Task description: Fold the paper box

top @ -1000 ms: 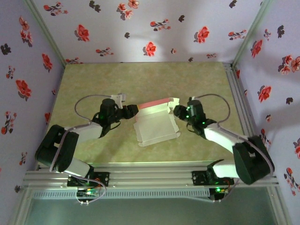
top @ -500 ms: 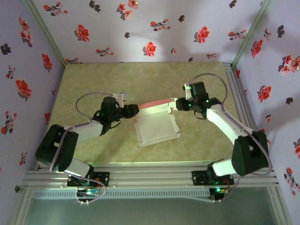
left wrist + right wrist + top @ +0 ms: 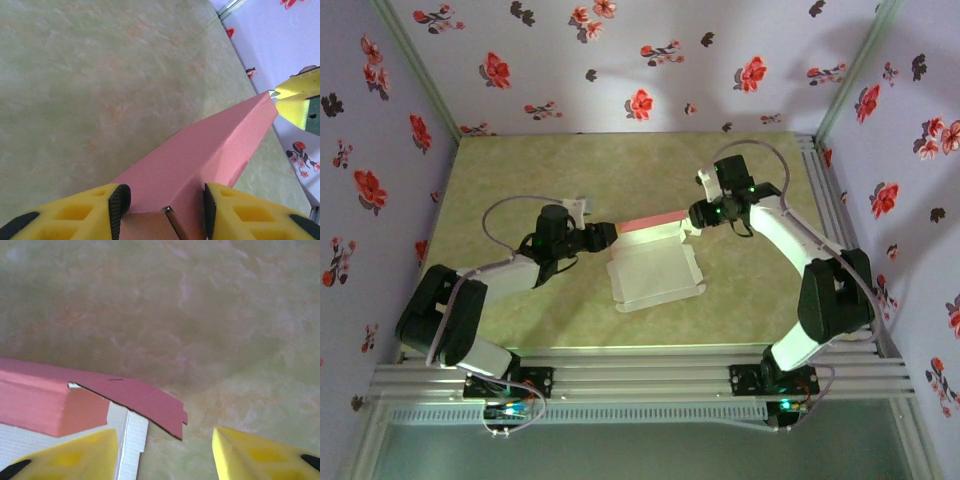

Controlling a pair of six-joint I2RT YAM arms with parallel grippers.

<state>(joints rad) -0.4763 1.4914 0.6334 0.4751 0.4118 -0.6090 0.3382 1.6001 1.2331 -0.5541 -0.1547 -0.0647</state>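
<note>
The paper box (image 3: 655, 278) lies mid-table, its whitish inner face up, with a salmon-pink wall (image 3: 650, 221) folded up along the far edge. My left gripper (image 3: 608, 232) is half open around the left end of that wall. In the left wrist view the pink wall (image 3: 200, 150) runs away from between the black pads (image 3: 120, 200) of the left gripper (image 3: 167, 200). My right gripper (image 3: 688, 221) stands open at the wall's right end. In the right wrist view a pink flap (image 3: 145, 400) and a white tab (image 3: 132, 435) lie ahead of the right gripper (image 3: 165, 447), touching neither finger.
The green marbled tabletop (image 3: 620, 160) is closed in by floral walls on three sides. An aluminium rail (image 3: 817, 190) runs down the right edge, and more rails (image 3: 640, 375) cross the near edge between the arm bases. The right gripper's yellow fingers (image 3: 297, 100) show beyond the wall's far end.
The right arm swung from beside the box's right edge up and back to the far right end of the pink wall. The left gripper kept its place.
</note>
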